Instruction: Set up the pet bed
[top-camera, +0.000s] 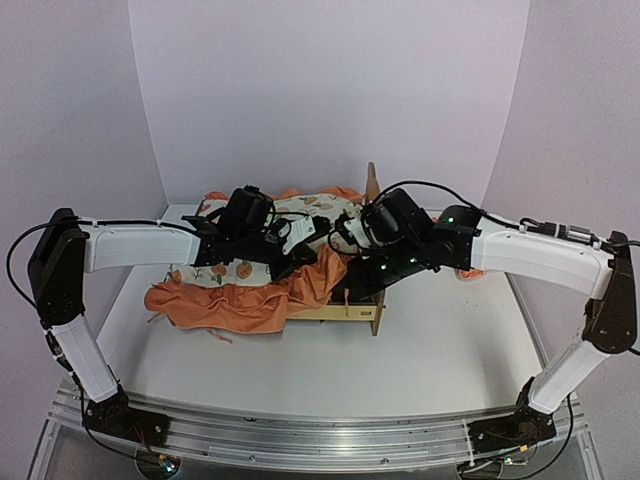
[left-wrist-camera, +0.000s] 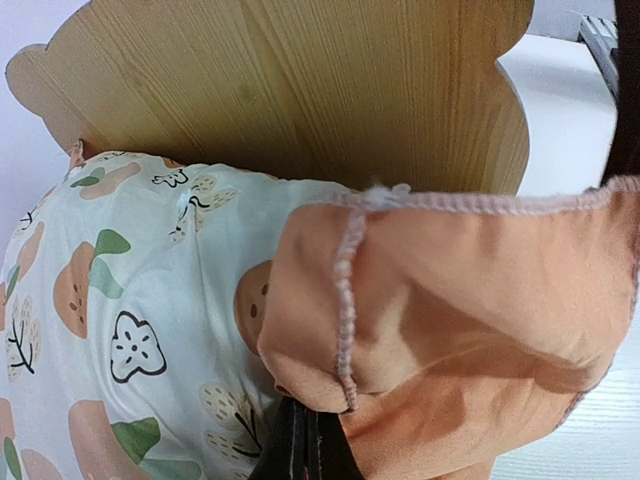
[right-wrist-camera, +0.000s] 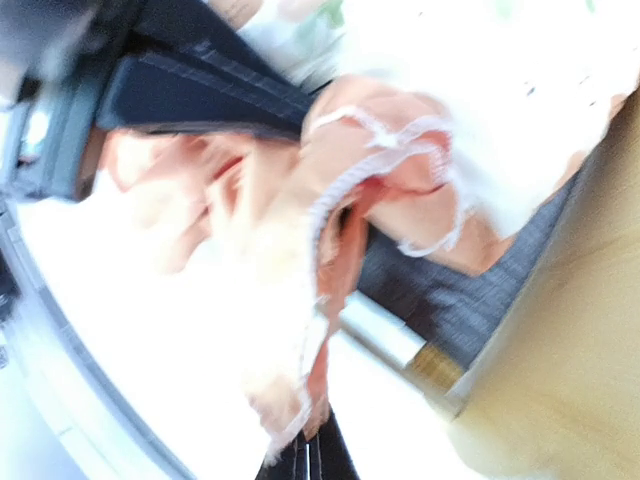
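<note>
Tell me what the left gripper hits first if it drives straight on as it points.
The left gripper, shut on the mattress pad, would push that fabric first. Behind it the headboard of the pet bed is likely the first hard thing, though depth is unclear.

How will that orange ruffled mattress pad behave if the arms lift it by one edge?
Probably floppy: the mattress pad already sags in folds over the pet bed onto the table. Likely light, being thin fabric with a ruffle. It might snag on the wooden headboard.
</note>
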